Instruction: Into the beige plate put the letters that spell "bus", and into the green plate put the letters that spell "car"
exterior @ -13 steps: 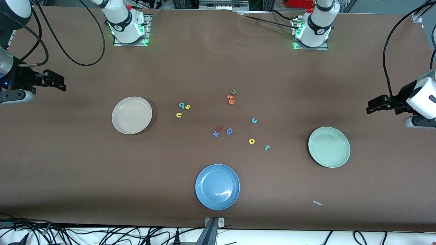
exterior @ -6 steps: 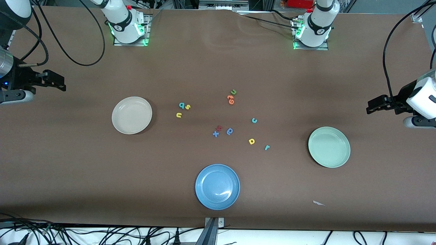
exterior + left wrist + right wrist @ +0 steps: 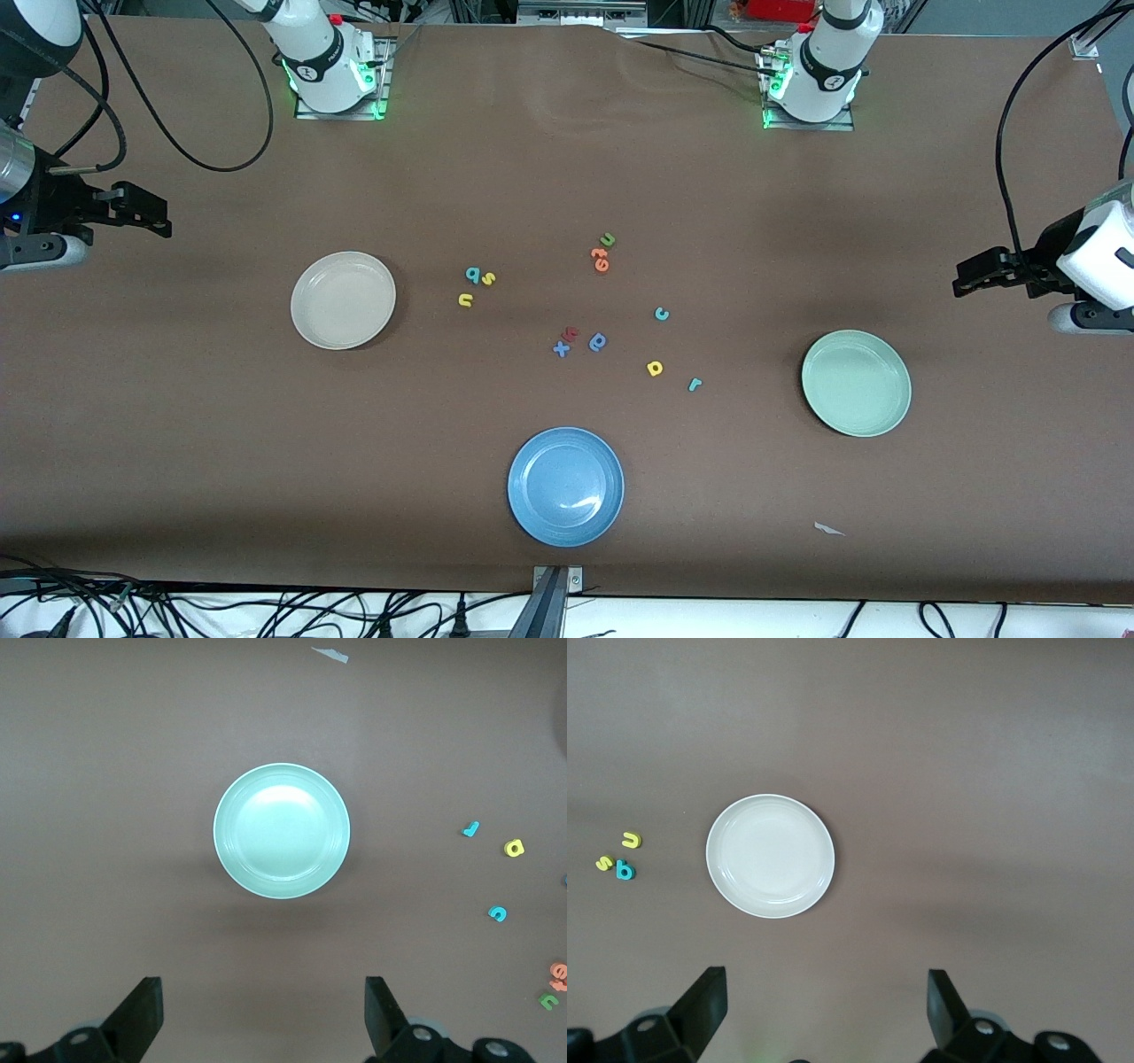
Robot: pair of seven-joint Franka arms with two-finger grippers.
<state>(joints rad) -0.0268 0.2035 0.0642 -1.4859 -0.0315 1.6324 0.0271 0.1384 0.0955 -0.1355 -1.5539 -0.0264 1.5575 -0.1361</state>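
Loose letters (image 3: pixel 473 276) between empty plates (image 3: pixel 343 299)

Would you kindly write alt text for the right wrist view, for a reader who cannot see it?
A round beige plate, with nothing in it, lies on a brown table. Three small foam letters sit beside it: a yellow u, a yellow s and a teal b. The right end effector hangs open above the table.

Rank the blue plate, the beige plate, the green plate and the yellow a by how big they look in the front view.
1. blue plate, slightly the largest, though it lies nearest the camera, so that may be nearness.
2. green plate and beige plate: too alike to rank.
3. yellow a, tiny by comparison.
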